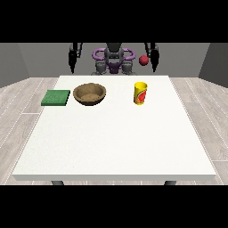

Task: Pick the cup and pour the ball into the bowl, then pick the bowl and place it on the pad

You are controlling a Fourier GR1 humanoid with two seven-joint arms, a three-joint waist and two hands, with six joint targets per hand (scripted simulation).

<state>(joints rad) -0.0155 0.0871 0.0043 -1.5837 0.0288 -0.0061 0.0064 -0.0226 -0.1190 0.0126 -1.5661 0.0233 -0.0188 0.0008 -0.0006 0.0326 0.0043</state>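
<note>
A white table (pixel 116 147) fills the foreground. Toward its far half stands an upright yellow cup (pixel 140 93); left of it lies a brown bowl (pixel 90 94), with a green pad (pixel 56 97) just beside the bowl. A red ball (pixel 143 60) shows beyond the far edge, above the cup. The hand at the view's left (pixel 71 66) and the hand at the view's right (pixel 155 66) hang beside the robot; whether their fingers are curled cannot be told.
</note>
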